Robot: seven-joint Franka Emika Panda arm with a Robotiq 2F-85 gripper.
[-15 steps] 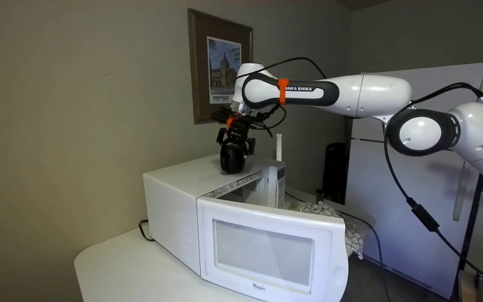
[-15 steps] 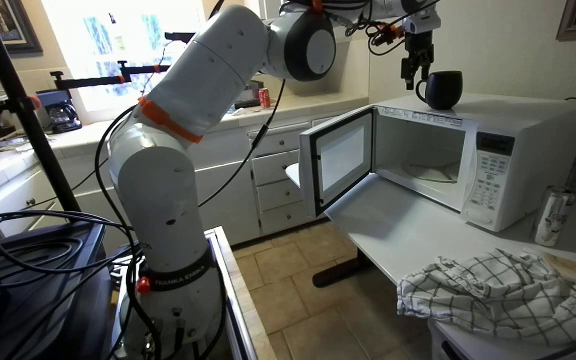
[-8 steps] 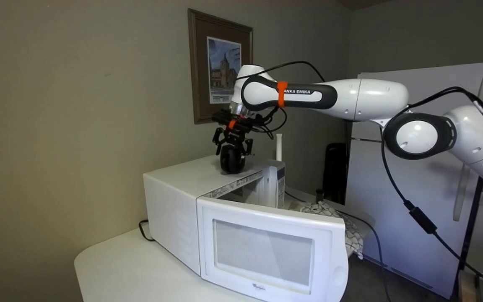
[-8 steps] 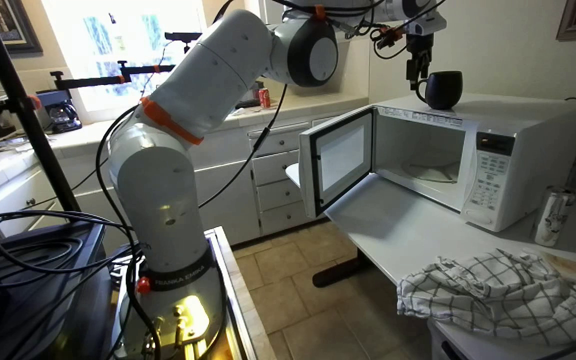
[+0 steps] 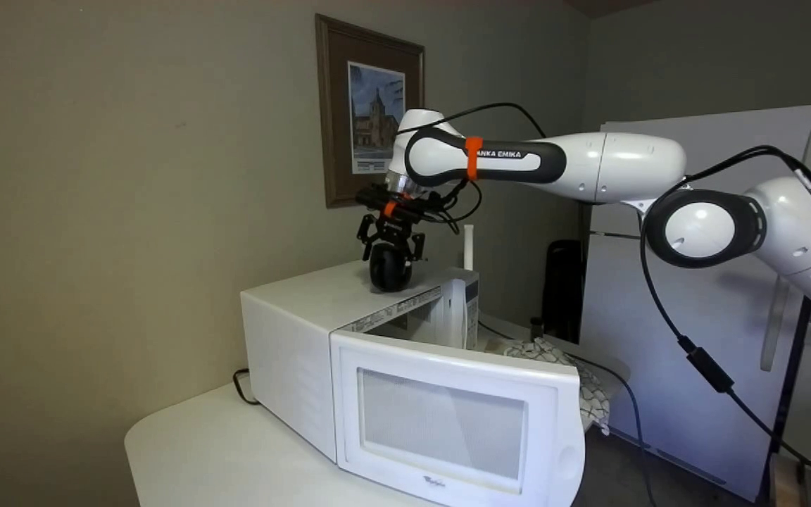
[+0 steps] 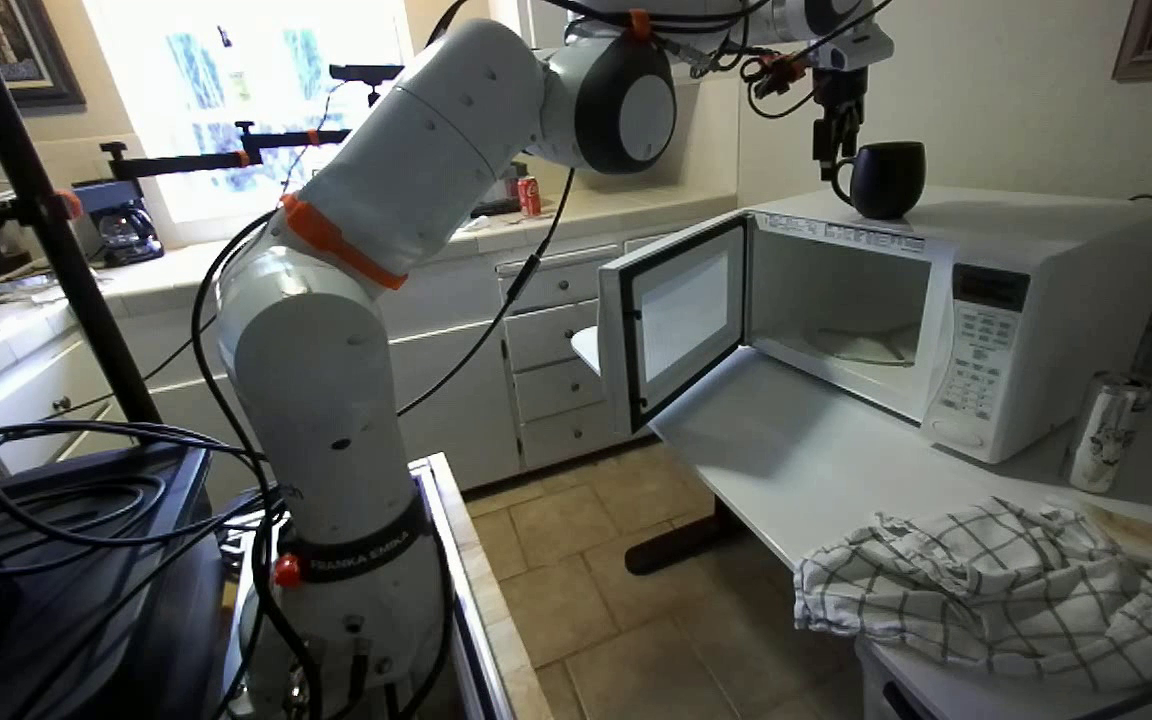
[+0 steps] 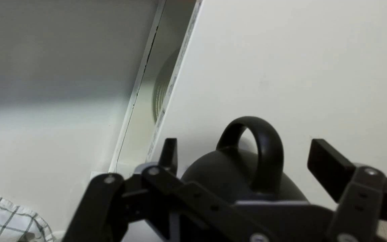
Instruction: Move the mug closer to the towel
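A black mug stands upright on top of the white microwave, near its front edge. It also shows in an exterior view and in the wrist view, with its handle toward the gripper. My gripper is open, one finger on each side of the handle with gaps to both. In an exterior view the gripper hangs at the handle side of the mug, just above the microwave top. Part of the mug is hidden by the gripper in the wrist view. The checked towel lies crumpled on the table's near end; a corner shows in the wrist view.
The microwave has its door swung open over the table. A tall can stands beside the microwave, near the towel. A wall with a framed picture is behind the microwave.
From one second to half a second ago, my gripper came down slightly and closer to the mug's handle. Since then it has held still. The mug has not moved.
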